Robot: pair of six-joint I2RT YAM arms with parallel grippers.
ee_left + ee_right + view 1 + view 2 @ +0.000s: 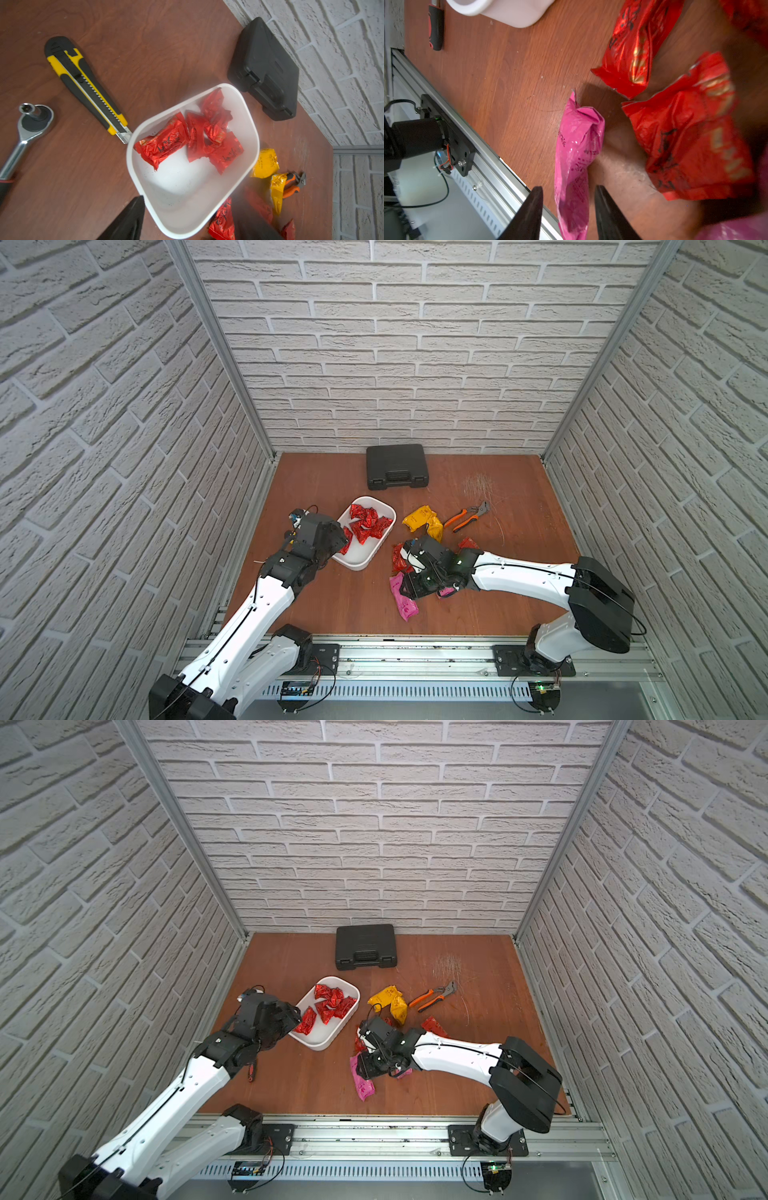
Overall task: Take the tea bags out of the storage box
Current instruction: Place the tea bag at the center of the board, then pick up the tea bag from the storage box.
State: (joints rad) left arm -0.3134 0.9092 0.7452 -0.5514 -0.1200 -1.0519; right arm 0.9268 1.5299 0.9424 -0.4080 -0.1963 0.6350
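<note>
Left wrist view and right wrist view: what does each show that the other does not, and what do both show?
Only the left wrist view shows the inside of the storage box, with red tea bags in it, the utility knife, the black case and the pliers. Only the right wrist view shows the pink tea bag and the front metal rail. Both show the box's wall and the wooden table.

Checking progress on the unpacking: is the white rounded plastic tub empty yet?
Not empty: the white rounded plastic tub holds several shiny red foil packets, bunched toward its far end; its near floor is bare.
</note>
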